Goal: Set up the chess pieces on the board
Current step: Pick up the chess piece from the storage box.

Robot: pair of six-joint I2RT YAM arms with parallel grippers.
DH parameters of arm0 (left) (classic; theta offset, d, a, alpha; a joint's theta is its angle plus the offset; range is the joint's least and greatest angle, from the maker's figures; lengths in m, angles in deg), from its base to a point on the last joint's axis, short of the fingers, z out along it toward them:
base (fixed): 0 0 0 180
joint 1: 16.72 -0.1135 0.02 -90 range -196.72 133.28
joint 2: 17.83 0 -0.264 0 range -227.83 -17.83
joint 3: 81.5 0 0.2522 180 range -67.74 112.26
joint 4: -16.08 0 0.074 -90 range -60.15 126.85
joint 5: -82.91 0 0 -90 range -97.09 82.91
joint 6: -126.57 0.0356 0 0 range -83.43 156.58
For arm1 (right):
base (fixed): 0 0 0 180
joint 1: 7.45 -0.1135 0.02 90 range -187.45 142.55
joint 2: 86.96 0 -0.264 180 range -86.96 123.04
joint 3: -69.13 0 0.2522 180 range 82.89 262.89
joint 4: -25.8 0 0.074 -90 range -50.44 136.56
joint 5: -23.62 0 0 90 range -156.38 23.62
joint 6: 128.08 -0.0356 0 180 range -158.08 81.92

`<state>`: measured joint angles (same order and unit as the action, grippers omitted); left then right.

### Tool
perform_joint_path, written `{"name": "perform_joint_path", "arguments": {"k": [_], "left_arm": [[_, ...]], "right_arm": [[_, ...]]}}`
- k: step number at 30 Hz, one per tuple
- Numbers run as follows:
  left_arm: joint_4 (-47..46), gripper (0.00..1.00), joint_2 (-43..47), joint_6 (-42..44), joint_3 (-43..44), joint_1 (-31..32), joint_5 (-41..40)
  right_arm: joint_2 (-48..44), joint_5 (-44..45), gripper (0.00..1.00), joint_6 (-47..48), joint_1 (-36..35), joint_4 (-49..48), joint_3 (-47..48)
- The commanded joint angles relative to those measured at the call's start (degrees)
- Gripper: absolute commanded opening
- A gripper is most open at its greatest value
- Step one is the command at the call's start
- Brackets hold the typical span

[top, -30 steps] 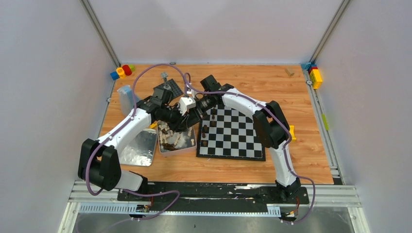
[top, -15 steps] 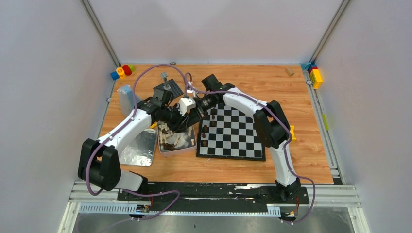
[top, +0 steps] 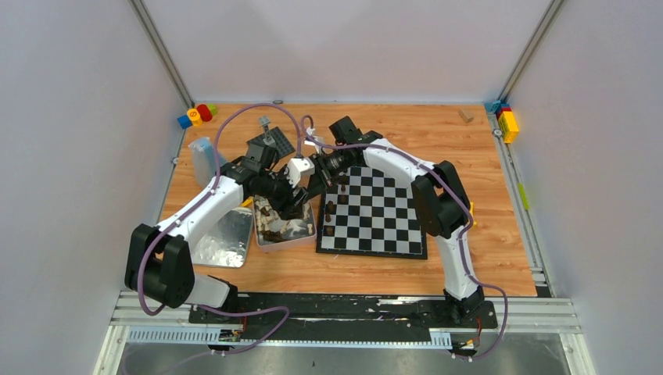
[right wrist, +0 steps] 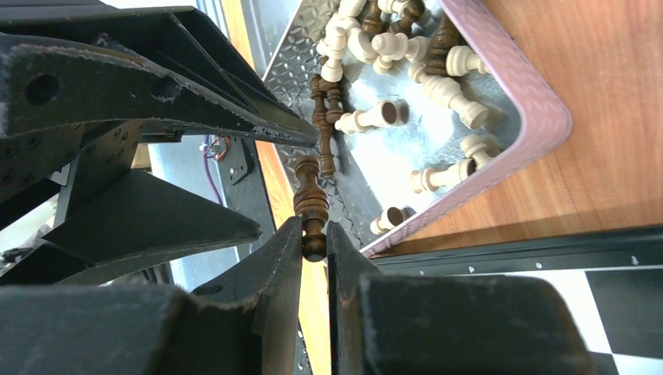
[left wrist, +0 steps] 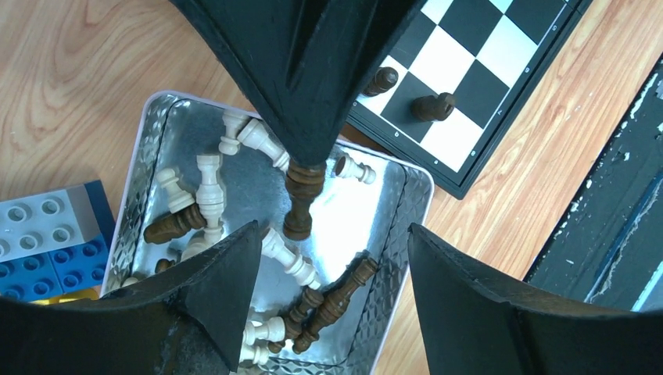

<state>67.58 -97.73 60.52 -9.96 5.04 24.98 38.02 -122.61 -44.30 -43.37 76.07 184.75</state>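
Over the shiny tin my two grippers meet. The right gripper is shut on the top of a dark brown chess piece, which hangs above the tin. The left gripper stands open, its fingers wide on either side of that piece and not touching it. Several cream and dark pieces lie loose in the tin. The board lies right of the tin. Several dark pieces stand on its left columns.
The tin's lid lies left of the tin, with blue and grey bricks beside it. A dark studded baseplate and a translucent box sit behind the left arm. Coloured bricks occupy the back corners.
My left gripper has opened and let go of the dark brown piece. The right gripper has closed on that piece and holds it. Both arms have barely shifted.
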Motion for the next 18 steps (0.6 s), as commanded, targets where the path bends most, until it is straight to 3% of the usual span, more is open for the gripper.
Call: {"name": "perform_joint_path", "arguments": {"k": [1, 7, 18], "left_arm": [[0.6, 0.77, 2.6, 0.7, 1.9, -0.6, 1.8], [2.6, 0.77, 3.3, 0.3, 4.6, -5.3, 6.1], [2.3, 0.77, 4.7, -2.9, 5.9, -15.1, 10.9]], "right_arm": [[-5.2, 3.7, 0.00, 3.0, 0.7, 0.5, 0.9], [-8.1, 10.5, 0.00, 7.5, 1.7, 3.5, 2.0], [-12.8, 31.1, 0.00, 18.3, 1.8, 13.9, 6.1]]}}
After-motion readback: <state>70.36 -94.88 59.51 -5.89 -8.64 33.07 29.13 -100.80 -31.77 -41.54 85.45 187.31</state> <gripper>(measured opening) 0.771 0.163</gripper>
